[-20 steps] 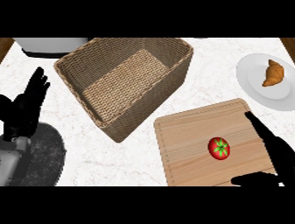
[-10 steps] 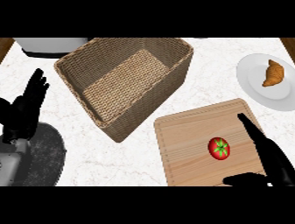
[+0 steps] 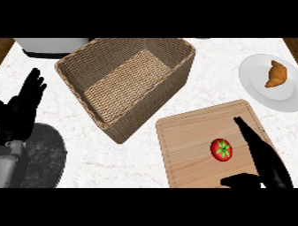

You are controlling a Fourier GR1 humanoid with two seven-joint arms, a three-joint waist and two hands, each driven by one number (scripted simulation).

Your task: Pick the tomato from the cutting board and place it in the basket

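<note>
A red tomato [image 3: 222, 149] with a green stem lies on the wooden cutting board [image 3: 190, 145] at the lower right. My right hand [image 3: 263, 156] is open just right of the tomato, fingers straight and pointing up the board, thumb low near the board's front edge. A gap shows between the fingers and the tomato. The woven basket [image 3: 128, 84] stands tilted at the upper middle, with nothing inside it. My left hand [image 3: 17, 110] rests open at the left edge, fingers up.
A white plate [image 3: 292, 95] with a croissant [image 3: 276, 74] sits at the upper right, beyond the board. A dark round pan [image 3: 43, 156] lies at the lower left under my left forearm. A white appliance [image 3: 50, 46] stands at the top left.
My right hand has slid left across the board, closing in on the tomato's right side. The tomato and the basket have stayed put; the left hand has shifted a little to the left.
</note>
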